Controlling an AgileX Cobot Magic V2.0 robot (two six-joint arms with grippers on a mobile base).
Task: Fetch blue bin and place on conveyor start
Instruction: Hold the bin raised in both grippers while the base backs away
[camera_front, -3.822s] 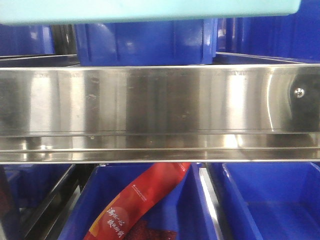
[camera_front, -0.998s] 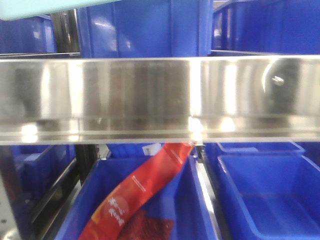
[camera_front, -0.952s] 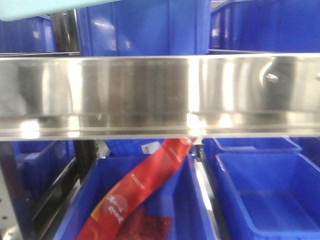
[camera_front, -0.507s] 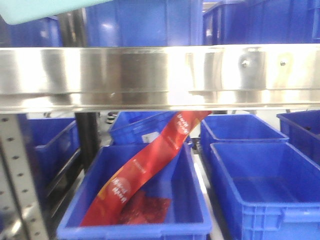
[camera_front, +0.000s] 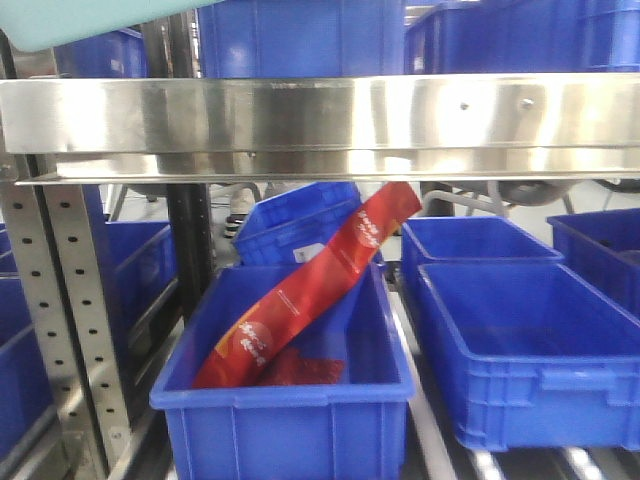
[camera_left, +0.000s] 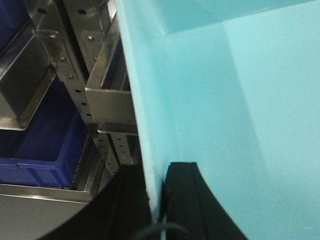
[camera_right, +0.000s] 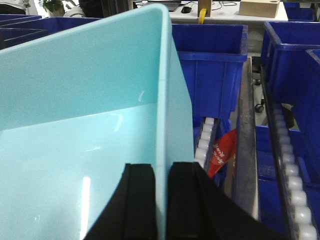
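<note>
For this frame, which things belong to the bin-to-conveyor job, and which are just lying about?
Part of the job:
- blue bin, its walls clamped by the left gripper and right gripper
- conveyor start: not in view

Just lying about:
- dark blue crates
- red packet leaning in one crate
- steel rack rail
- rollers

pale aqua plastic tub (camera_right: 90, 100): 1 | dark blue plastic crates (camera_front: 285, 430): at least nine in the front view, exact total unclear | long red printed packet (camera_front: 310, 290): 1 | polished steel shelf rail (camera_front: 320, 120): 1 | black pincers: 2, left pincer (camera_left: 154, 192) and right pincer (camera_right: 162, 195)
</note>
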